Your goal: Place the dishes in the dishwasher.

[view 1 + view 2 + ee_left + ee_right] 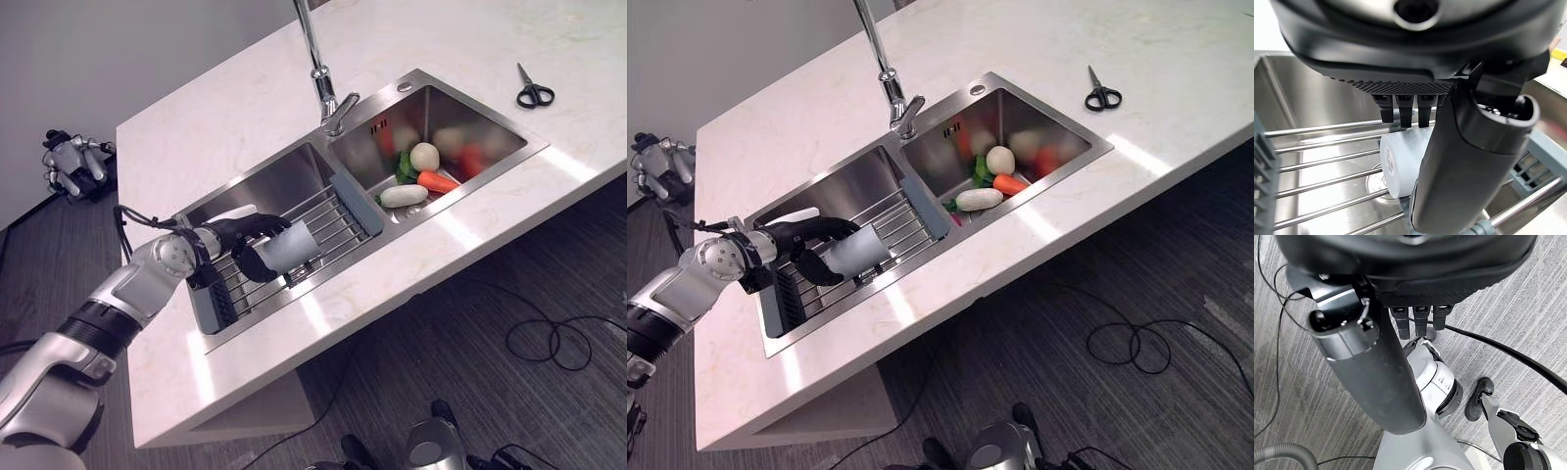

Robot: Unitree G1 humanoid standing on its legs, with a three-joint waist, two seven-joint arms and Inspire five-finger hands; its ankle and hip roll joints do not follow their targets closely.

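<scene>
Cup (291, 248) lies on the sink's wire rack (338, 223), left hand (238, 239) still open around it, so loading seems barely begun; right hand (1376, 377) hangs relaxed over the floor.

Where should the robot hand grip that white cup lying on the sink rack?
Grip the white cup round its cylindrical side, coming from above. It lies tipped over on the rack, so its wall faces up. The left robot hand is still open round it.
</scene>
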